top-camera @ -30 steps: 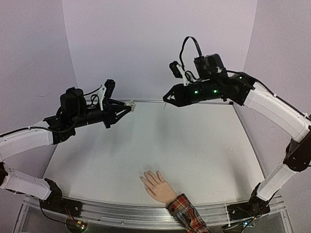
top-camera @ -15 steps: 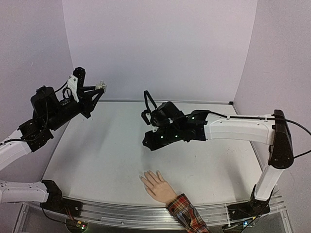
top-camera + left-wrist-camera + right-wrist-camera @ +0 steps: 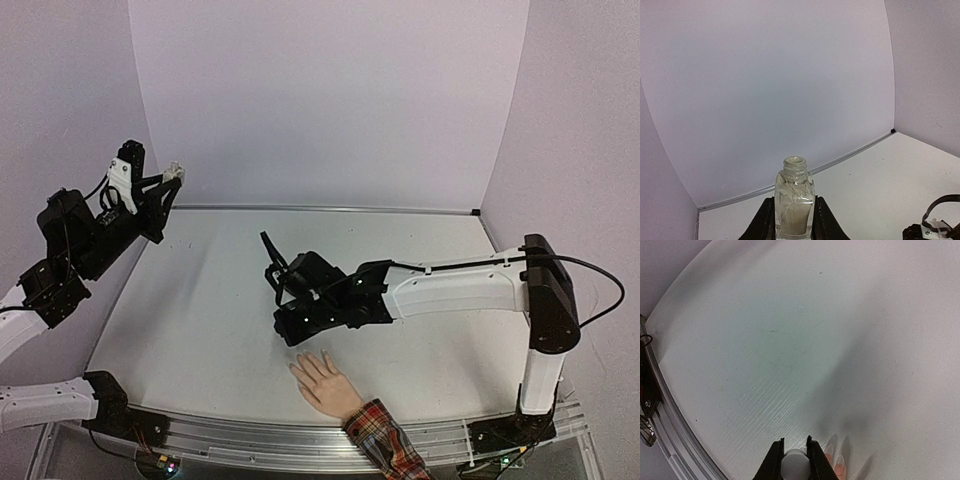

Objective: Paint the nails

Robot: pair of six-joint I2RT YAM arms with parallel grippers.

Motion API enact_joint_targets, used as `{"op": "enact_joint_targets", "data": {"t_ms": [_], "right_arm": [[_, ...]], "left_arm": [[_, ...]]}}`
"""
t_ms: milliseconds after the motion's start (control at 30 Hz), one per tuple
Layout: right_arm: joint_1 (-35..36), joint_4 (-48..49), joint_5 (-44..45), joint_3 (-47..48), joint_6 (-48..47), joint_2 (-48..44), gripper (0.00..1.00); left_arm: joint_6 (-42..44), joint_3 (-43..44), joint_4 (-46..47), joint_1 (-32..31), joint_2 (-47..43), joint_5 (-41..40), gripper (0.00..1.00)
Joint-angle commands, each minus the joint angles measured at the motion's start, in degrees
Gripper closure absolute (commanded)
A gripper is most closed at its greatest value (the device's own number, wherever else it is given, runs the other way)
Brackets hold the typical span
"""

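Right wrist, nails (image 3: 839, 460) just beside right gripper (image 3: 794, 454), to its right

A robotics lab test cell rather than a lived-in room; a plain white table (image 3: 200, 330) is walled by a bare pale lavender backdrop (image 3: 330, 100) along its far edge and both side edges; an aluminium rail (image 3: 250, 437) runs along the near edge, with two arm bases (image 3: 500, 435) bolted to it; a mannequin hand (image 3: 325, 385) lies by the near edge.
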Motion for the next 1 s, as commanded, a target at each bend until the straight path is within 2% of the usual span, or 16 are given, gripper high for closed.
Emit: {"op": "enact_joint_targets", "data": {"t_ms": [0, 500, 967], "right_arm": [[1.16, 1.08, 2.06, 1.66, 1.12, 1.51, 1.00], [2.44, -1.79, 4.87, 0.59, 3.28, 2.08, 1.00], [2.68, -2.94, 3.34, 0.10, 2.32, 3.17, 1.00]], "left_arm": [[2.13, -0.74, 2.18, 0.23, 0.44, -2.16, 1.00], [2.14, -2.10, 3.36, 0.26, 0.10, -1.31, 1.00], [1.85, -2.43, 3.47, 0.26, 0.08, -0.68, 1.00]]}}
